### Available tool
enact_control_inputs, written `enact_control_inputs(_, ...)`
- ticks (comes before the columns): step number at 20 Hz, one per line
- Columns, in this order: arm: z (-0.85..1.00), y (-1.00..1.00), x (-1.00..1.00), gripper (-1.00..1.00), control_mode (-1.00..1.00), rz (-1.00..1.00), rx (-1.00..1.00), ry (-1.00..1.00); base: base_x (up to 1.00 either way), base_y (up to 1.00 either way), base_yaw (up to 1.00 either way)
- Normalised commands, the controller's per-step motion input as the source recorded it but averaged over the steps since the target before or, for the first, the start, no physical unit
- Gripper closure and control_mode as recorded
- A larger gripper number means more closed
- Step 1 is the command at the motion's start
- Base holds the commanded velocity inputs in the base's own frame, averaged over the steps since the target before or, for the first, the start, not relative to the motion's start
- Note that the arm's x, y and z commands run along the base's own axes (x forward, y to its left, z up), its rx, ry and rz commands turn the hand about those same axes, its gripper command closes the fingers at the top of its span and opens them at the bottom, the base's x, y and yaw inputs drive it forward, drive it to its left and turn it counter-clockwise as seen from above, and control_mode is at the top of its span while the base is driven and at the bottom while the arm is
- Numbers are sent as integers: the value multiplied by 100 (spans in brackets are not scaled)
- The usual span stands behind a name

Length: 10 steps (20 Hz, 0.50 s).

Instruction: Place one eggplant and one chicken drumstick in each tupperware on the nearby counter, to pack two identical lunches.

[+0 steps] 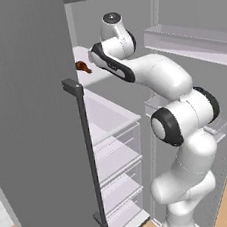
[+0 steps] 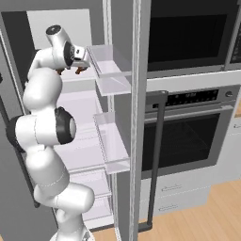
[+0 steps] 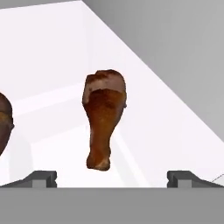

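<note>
you had the claw (image 3: 111,177) spread wide and empty, reaching into the open fridge (image 1: 111,121) with the chicken drumstick (image 3: 103,117) lying on the white shelf (image 3: 175,131) centred between the tips, seemingly lined up so the jaws could straddle it for pickup.

A tall grey fridge (image 1: 31,120) stood open, its white shelves (image 1: 108,118) and clear drawers (image 1: 118,155) lit evenly. Clear door bins (image 2: 110,70) hung on the open door. Beside it was a black built-in oven (image 2: 188,136) under a microwave (image 2: 188,33), on light wooden floor (image 2: 197,212).
</note>
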Motion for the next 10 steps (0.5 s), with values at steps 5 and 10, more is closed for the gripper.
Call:
enact_control_inputs(5,-27,9,31,-100,-100,-3,0,3,0,0,0)
enact_control_inputs(10,-14,2,42,-100,-100,-1,0,2,0,0,0)
